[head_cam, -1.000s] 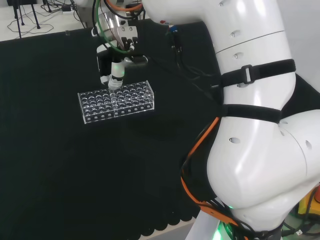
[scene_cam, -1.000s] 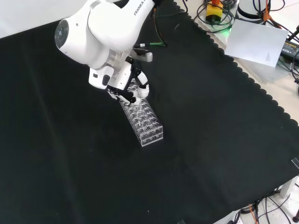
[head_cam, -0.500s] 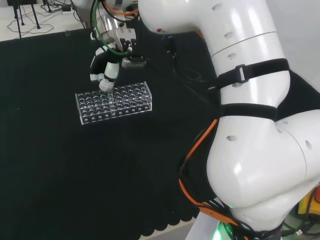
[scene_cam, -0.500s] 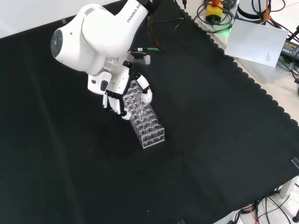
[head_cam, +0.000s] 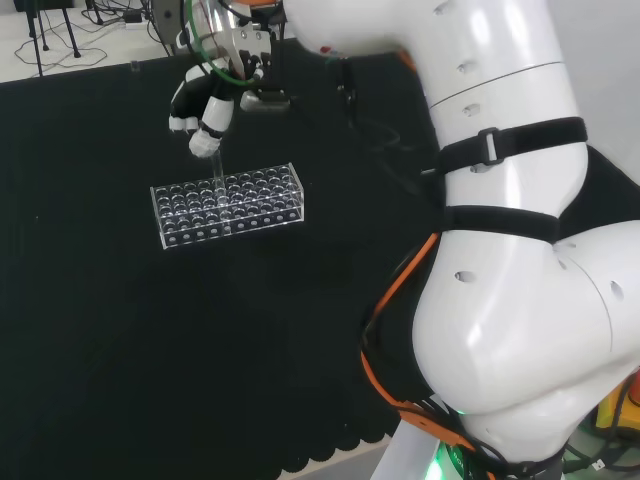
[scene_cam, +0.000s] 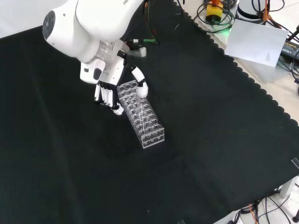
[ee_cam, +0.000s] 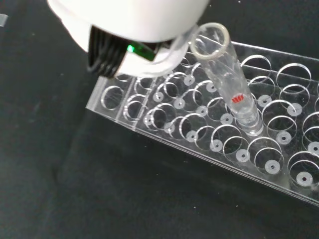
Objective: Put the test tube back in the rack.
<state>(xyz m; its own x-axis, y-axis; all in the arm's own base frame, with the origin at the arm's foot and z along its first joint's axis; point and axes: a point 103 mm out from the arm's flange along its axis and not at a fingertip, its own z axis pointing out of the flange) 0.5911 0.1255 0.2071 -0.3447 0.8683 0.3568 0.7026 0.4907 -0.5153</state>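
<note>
Clear plastic rack (scene_cam: pixel 141 115) lies on the black cloth (scene_cam: pixel 210 130), long and low, with rows of round holes. A clear test tube (ee_cam: pixel 230 87) stands in one hole near the rack's middle, its open mouth tilted a little, with a small red mark on its side. My hand (scene_cam: pixel 108 88) hovers just above the rack's far end in the front view, fingers partly bent and apart, holding nothing.

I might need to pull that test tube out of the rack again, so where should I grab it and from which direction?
Take the test tube by its upper part, just under the open rim, coming down from above. It stands nearly upright in a hole of the clear rack, so only the top section rises free; neighbouring holes look empty, which should leave room for fingers on either side.
</note>
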